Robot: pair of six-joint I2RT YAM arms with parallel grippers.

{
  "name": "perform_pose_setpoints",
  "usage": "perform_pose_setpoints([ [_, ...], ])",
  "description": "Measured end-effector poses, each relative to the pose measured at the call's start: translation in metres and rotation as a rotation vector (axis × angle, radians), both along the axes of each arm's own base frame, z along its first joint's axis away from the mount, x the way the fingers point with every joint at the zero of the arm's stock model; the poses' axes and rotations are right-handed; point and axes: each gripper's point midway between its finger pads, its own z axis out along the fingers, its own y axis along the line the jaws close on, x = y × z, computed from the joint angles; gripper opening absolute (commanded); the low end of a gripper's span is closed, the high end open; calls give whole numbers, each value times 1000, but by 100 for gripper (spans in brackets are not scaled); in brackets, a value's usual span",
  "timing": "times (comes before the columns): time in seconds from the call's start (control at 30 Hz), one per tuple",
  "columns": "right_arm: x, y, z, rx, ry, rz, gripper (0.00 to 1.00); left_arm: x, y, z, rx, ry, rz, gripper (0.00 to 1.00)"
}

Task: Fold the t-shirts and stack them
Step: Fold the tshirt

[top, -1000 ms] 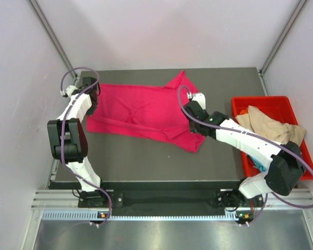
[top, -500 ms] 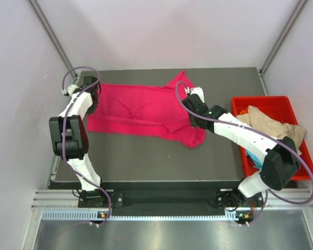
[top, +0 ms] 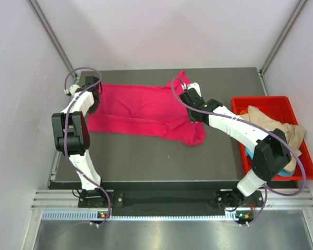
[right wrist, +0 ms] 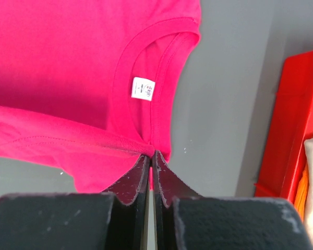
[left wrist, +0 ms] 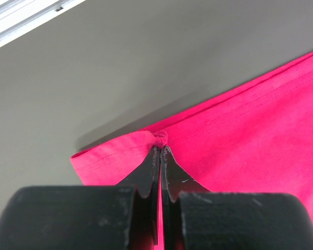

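A magenta-pink t-shirt (top: 141,109) lies spread across the back of the grey table, its collar with a white label (right wrist: 143,88) toward the right. My left gripper (top: 92,101) is shut on the shirt's hem (left wrist: 160,138) at the left edge. My right gripper (top: 192,108) is shut on a pinch of the shirt (right wrist: 151,152) near the collar end. A tan-beige t-shirt (top: 271,127) is heaped in the red bin, with orange (right wrist: 308,185) and turquoise cloth (top: 288,170) showing under it.
The red plastic bin (top: 266,101) stands at the table's right edge, close to my right arm. Grey table surface (top: 146,161) stretches in front of the shirt. White walls with metal posts (top: 52,36) close in the left, back and right.
The right gripper has moved toward the back of the table, pulling the pink shirt with it; its front right corner has drawn in and back. Both grippers stayed shut.
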Motion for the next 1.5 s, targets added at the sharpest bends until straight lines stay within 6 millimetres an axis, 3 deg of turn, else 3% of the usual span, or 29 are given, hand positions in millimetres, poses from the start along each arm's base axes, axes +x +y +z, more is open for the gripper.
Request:
perform_pose_setpoints([
  [0.47, 18, -4, -2, -73, 2, 29, 0, 14, 0, -18, -2, 18, -7, 0],
  [0.7, 28, -4, -4, -101, 5, 49, 0, 16, -2, -16, 2, 11, -11, 0],
  [1.0, 31, -7, -7, -120, 14, 56, 0, 25, -5, -17, -1, -2, -24, 0],
  [1.43, 34, -9, -24, -135, 56, 55, 0, 33, -8, -35, -8, 27, -48, 0],
  [1.5, 34, -8, -26, -135, 59, 57, 0, 34, -8, -35, -8, 27, -53, 6],
])
